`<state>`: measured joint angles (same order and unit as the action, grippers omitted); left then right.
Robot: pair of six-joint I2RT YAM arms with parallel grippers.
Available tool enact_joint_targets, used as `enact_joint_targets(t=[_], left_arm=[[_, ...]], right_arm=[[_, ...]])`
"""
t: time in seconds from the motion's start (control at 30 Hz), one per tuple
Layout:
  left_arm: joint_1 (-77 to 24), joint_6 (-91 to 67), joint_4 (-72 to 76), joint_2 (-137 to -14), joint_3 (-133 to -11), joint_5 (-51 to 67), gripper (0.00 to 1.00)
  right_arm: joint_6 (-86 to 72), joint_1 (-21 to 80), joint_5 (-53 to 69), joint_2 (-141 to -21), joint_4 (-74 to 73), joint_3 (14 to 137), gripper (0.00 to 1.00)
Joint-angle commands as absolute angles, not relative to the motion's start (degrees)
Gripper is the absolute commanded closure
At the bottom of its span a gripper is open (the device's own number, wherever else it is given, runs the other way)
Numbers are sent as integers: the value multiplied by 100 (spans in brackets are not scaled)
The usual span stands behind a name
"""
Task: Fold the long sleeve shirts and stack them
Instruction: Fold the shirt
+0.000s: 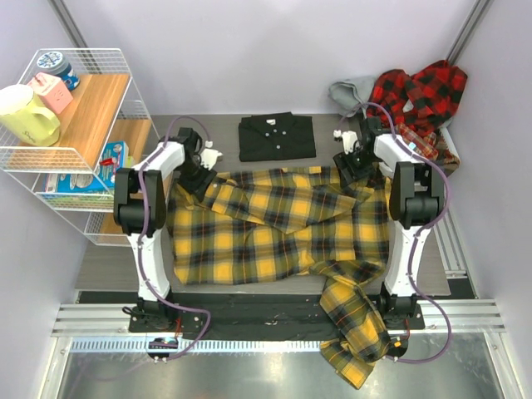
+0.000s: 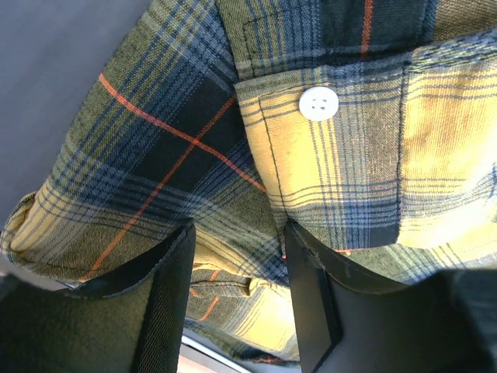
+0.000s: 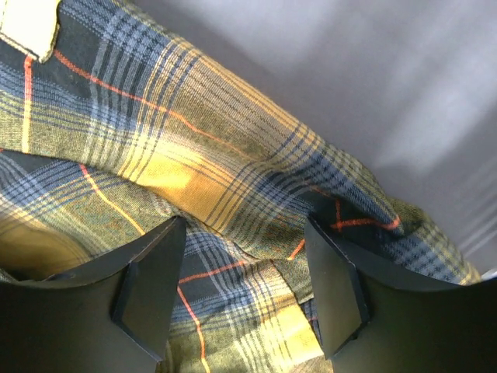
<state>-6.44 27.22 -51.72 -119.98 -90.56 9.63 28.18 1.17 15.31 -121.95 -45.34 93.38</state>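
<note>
While both arms reach out over the tabletop, you have the yellow-and-black plaid shirt lying across its middle, rumpled into loose folds along the far edge. One sleeve trails off the near edge at five o'clock, beside the right arm's base.

Your left claw sits at the shirt's ten o'clock corner and your right claw at its two o'clock corner. In each wrist view the fingers stand apart with plaid cloth bunched between them. You cannot tell whether either claw is pinching that cloth or only straddling it. A white button shows just past the left fingertips.

At twelve o'clock, just beyond the plaid shirt, the black shirt lies folded flat. The red-and-black plaid shirts are heaped in the two o'clock corner, touching a grey garment. A wire shelf stands on the tabletop at ten o'clock.
</note>
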Motion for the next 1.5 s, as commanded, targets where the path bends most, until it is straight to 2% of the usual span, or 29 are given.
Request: enact_joint_targets(t=[0.0, 0.1, 0.2, 0.23, 0.37, 0.4, 0.57, 0.67, 0.8, 0.9, 1.13, 1.27, 1.47], left_arm=[[-589, 2707, -4755, -12261, -9518, 773, 49], [-545, 2689, -4833, -11954, -9615, 974, 47], [-545, 2716, -4948, -11191, -9344, 1703, 42], [-554, 2785, -5174, -10962, -9238, 2392, 39], [-860, 3032, -5046, -9425, -8229, 3749, 26], [-1061, 3024, -4923, -8865, -7818, 3823, 25], [-3240, 2928, -4274, -7999, -7436, 3877, 24], [-4655, 2936, -3782, -8138, -7655, 3763, 24], [-6367, 3006, -3157, -9024, -8190, 3447, 32], [-7046, 3295, -2902, -9816, -8726, 3516, 35], [-7760, 3822, -2777, -11038, -9641, 3596, 34], [-7936, 4000, -2594, -11311, -9536, 3288, 33], [-8112, 3894, -1470, -11444, -8887, 2385, 35]], right_arm=[[2716, 158, 1467, -12586, -4104, 10018, 32], [2733, 176, 1801, -12350, -4341, 10309, 29], [2820, 167, 2538, -11683, -4964, 10319, 24], [2865, 167, 2679, -11402, -5236, 10231, 23], [3128, 150, 2813, -9770, -5554, 9136, 17], [3181, 123, 2813, -9565, -5616, 8932, 17], [3279, 79, 2944, -8597, -6161, 7622, 17], [2937, -184, 2935, -7982, -6100, 7059, 17], [2295, -237, 2752, -7419, -5662, 6698, 17], [1978, -325, 2558, -7348, -5432, 6478, 16], [1872, -782, 2663, -7567, -5484, 6451, 15], [1916, -826, 2759, -7594, -5563, 6530, 15], [1951, -844, 2874, -7725, -5572, 6592, 15]])
